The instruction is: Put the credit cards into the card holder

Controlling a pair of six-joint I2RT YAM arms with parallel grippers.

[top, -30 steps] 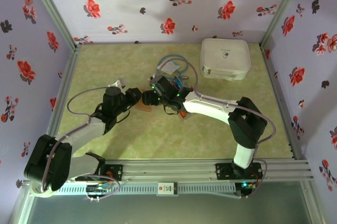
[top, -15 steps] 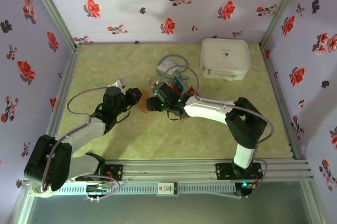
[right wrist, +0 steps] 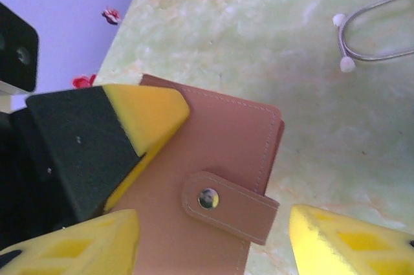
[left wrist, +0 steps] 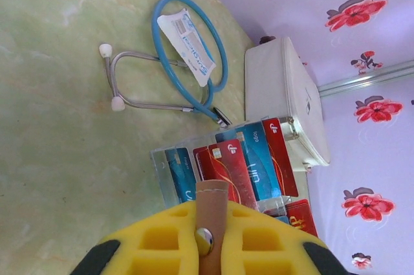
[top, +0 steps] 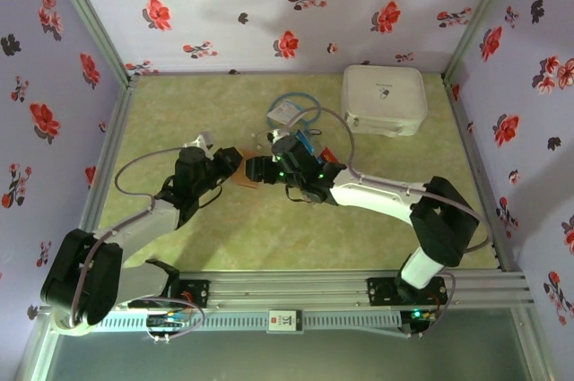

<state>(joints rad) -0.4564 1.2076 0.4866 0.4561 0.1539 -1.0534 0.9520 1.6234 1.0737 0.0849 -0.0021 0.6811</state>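
Checking the grip first: L gripper [top: 230, 167] is pinching the holder [right wrist: 213, 152] by one corner and holding it mid-table, a little left of centre, just in front of the R gripper [top: 259, 168]. On the L wrist cam, I'm seeing the holder's body, edge-on, running up between the yellow pads, which are pressed tight on it.

R gripper is sitting spread, one pad [right wrist: 349, 242] on each side of the strap end. I'm not finding contact btwn R pads and the leather, though the near edge is out of frame, so I can't confirm.

The strap is lying snapped down over the holder's edge, so I'm judging the holder closed.

Cards [left wrist: 239, 165], red and blue, are standing in a clear rack [left wrist: 162, 158] just beside the white case [left wrist: 278, 100], below the stethoscope [left wrist: 129, 74] tubing as the L wrist cam sees it. None are in the holder as far as I'm seeing.

Step in hand, my reading: handing the holder over, w/ L holding it out and R lining up to take it. Next move is calling for R to close on the holder, then L to let go. The corner pinch is looking thin for that, so I'm flagging slip risk.
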